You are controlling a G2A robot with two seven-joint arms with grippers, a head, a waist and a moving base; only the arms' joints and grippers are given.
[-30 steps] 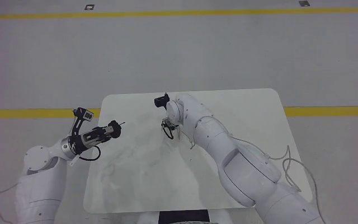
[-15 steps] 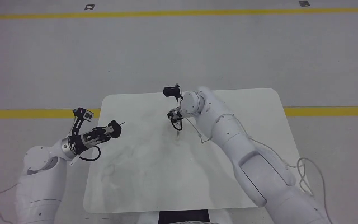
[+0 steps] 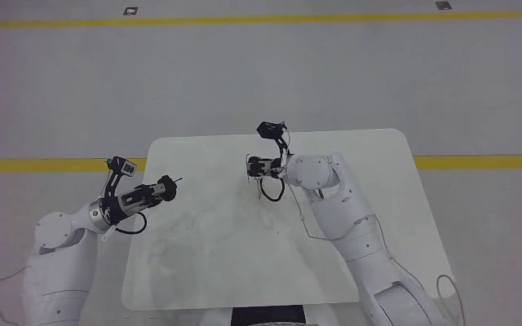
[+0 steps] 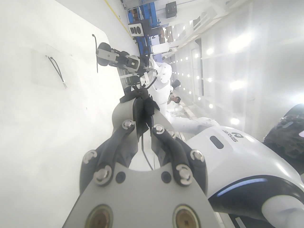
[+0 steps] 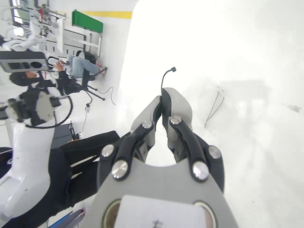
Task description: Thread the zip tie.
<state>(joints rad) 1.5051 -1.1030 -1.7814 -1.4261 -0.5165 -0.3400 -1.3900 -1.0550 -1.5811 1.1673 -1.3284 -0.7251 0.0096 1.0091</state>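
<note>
Hovering just inside the left edge of the table (image 3: pixel 212 269), the left gripper (image 3: pixel 169 188) points toward the middle of the table. Its jaws are pressed together on a black piece (image 4: pixel 142 110) that looks crumpled at the fingertips, with a thin black strand running back between the fingers. What this piece is cannot be told. In the top view a thin dark tip sticks out past the gripper.

Farther in, two loose ties (image 4: pixel 57 71) lie flat on the tabletop. They sit side by side and meet at one end, apart from both grippers.

Farther still, over the middle of the table toward its far edge, the right gripper (image 5: pixel 162 100) faces left, toward the other arm. Its jaws are closed tight, pinching the zip tie (image 5: pixel 173 69). A short curved length with the square head sticks out beyond the fingertips. In the left wrist view the strap runs on past the other side of the pads. The two grippers are well apart.
</note>
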